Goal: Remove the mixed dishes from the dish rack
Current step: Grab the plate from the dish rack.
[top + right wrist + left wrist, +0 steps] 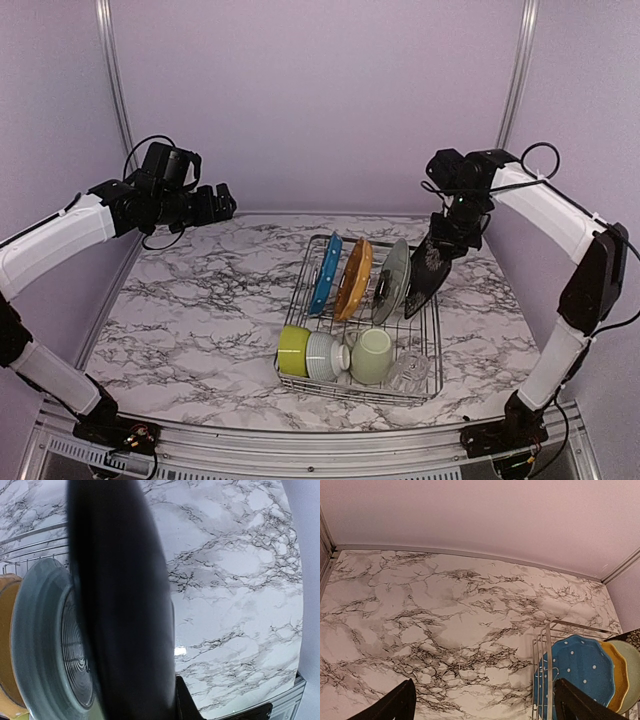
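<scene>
— A silver wire-grid dish rack (340, 390) on marble: a kitchen?
— No, a robot lab cell. Plain lilac panel walls (310, 100) box in the marble-patterned benchtop (200, 310), silver aluminium frame posts (112, 80) rise at its far corners, and a white-and-black robot arm (50, 245) is bolted at each near corner.

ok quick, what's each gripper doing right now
Left gripper: open, holding nothing.
Right gripper: shut on the black plate.
</scene>
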You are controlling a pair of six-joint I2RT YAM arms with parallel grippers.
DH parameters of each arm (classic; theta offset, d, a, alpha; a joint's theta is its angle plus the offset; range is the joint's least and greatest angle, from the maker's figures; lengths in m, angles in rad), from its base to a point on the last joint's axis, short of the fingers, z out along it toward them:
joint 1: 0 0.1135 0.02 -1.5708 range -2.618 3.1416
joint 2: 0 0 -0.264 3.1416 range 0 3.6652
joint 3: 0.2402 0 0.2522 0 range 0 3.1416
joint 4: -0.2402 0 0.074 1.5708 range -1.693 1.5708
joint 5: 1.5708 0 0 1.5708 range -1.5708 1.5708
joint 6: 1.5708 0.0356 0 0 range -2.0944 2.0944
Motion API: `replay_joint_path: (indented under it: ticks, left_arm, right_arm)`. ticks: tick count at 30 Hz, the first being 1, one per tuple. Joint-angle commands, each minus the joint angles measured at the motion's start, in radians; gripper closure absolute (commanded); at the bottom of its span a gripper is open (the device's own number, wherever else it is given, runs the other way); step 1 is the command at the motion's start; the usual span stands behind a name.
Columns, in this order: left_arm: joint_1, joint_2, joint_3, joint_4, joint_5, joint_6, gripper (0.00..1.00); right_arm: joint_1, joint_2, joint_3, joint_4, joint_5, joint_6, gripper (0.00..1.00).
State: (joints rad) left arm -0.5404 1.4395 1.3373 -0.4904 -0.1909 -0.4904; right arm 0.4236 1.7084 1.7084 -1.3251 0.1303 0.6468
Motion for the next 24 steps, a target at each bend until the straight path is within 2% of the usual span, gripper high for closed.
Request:
replay_joint_path:
  ticks: [1, 16, 24]
  left_arm:
    - [0.003, 0.015, -0.010, 0.027, 0.008, -0.003, 0.01]
    - [0.003, 0.024, -0.008, 0.045, 0.026, 0.011, 0.01]
    - [0.003, 0.022, 0.005, 0.056, 0.038, 0.021, 0.01]
  right_arm:
    - [-0.002, -0.016, 0.131, -0.009, 0.014, 0.061, 1.00]
    - [-0.001, -0.076, 0.192, -0.048, 0.000, 0.021, 1.00]
    - [-0.015, -0.150, 0.193, -0.048, 0.045, 0.035, 1.00]
